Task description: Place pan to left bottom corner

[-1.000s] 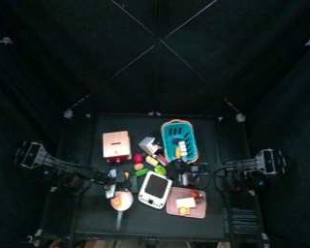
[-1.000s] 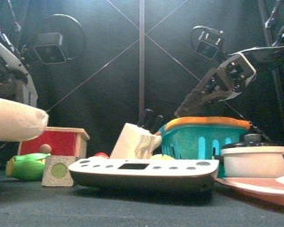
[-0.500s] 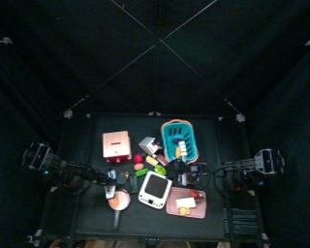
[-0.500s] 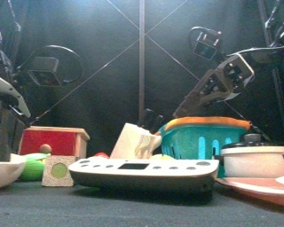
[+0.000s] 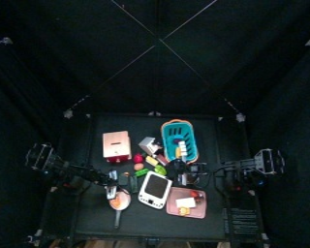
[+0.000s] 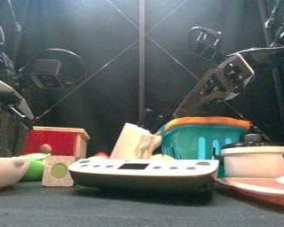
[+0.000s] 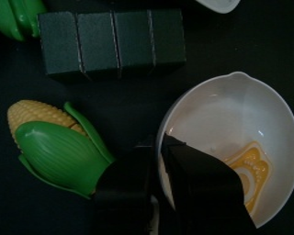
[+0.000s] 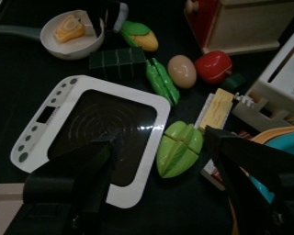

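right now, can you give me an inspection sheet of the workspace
surface: flat black tabletop, crowded mid-table
job's things: small round pale-rimmed toy pan with grey handle, resting on the table at its front left
clutter: white rounded-rectangle gadget, teal plastic basket, red wooden box, toy corn cob
grippers: left end effector at the pan rim; right end effector open, empty, above the gadget
cables: black, looping at both arms
surroundings: black curtains

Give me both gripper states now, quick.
Left gripper: at the rim of the pan; cannot tell whether it grips it.
Right gripper: open, holding nothing.
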`<state>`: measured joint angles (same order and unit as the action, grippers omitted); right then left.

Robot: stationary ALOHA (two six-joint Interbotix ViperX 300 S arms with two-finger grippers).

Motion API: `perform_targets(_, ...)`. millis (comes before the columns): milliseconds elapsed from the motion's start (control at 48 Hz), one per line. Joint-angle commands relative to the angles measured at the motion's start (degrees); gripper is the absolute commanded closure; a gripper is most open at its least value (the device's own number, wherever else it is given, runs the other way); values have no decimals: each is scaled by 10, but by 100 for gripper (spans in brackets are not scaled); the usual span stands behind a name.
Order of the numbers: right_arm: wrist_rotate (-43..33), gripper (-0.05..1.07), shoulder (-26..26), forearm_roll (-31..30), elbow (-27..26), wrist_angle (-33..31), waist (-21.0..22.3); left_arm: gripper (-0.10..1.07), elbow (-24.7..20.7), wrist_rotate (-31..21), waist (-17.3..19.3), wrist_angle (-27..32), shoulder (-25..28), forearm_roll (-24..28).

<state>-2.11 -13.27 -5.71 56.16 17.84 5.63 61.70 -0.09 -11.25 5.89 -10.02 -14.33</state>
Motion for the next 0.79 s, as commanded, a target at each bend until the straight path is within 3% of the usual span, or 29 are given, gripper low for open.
perform_targets(0,0,2,-8,0,-12,3,3,37,-10,1,4,-1,-10,1)
perform_targets(167,0,2,-8,0,-12,3,3,30,-9,1,8,0,-27,0)
perform_targets(500,0,2,-8,0,-12,3,3,29,-2,0,23,2,-92,0)
perform_targets(771,0,2,-8,0,-12,3,2,29,-3,0,30,1,-99,0)
